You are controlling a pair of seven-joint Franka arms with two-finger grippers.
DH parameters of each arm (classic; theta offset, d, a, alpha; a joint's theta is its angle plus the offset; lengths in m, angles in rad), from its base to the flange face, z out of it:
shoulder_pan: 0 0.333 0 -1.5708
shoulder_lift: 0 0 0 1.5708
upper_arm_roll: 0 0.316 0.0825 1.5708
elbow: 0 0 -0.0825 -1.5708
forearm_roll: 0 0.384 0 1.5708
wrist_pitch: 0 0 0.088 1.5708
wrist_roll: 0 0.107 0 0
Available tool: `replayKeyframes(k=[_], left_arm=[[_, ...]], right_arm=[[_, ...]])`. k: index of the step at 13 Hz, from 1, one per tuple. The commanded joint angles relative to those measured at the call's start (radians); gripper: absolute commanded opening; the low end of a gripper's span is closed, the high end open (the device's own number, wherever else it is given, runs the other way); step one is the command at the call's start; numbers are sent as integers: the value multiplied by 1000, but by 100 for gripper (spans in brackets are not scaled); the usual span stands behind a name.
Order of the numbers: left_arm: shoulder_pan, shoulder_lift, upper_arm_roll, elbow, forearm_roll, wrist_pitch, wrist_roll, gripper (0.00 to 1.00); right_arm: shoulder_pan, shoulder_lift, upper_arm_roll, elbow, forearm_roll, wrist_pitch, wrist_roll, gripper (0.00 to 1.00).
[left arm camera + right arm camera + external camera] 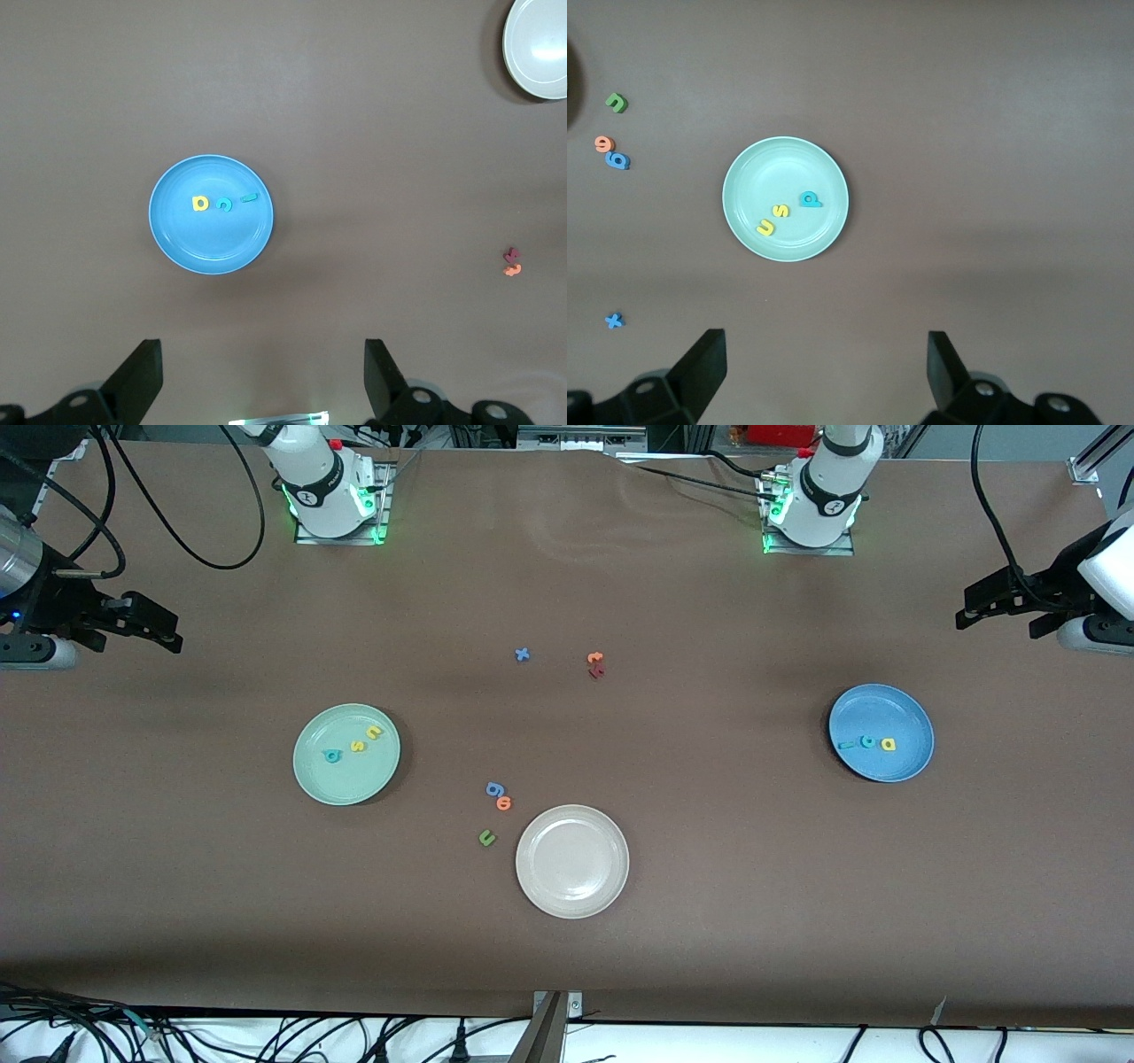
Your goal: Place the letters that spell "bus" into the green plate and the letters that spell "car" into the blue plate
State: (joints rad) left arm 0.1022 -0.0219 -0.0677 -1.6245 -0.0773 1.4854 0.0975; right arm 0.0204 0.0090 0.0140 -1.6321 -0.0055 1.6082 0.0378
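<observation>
While both grippers, left (262, 376) and right (824, 376), wait with jaws wide, the green plate (346, 755) holds b, u, s and the blue plate (881, 732) c, a, r.

1. The light is soft and even, and it comes from above.
2. The brown table (567, 957) looks a bit darker along the edge nearest the front camera.
3. Each plate has a small dark shadow beside it, like the one by the beige plate (572, 861).
4. Green lights glow at both robot bases.
5. The tiny letters look a little fuzzy.
</observation>
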Motion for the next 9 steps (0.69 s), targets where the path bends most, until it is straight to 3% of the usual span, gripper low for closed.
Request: replayKeyframes(k=[1, 6, 9], left_arm=[[8, -9, -4, 0, 5, 7, -4, 100], [13, -7, -3, -3, 8, 21, -4, 100], [4, -1, -7, -3, 80, 30, -4, 100]], right_arm=[[0, 11, 1, 23, 13, -7, -10, 100], [0, 11, 1, 23, 13, -7, -10, 100], [0, 11, 1, 23, 13, -7, -10, 100]])
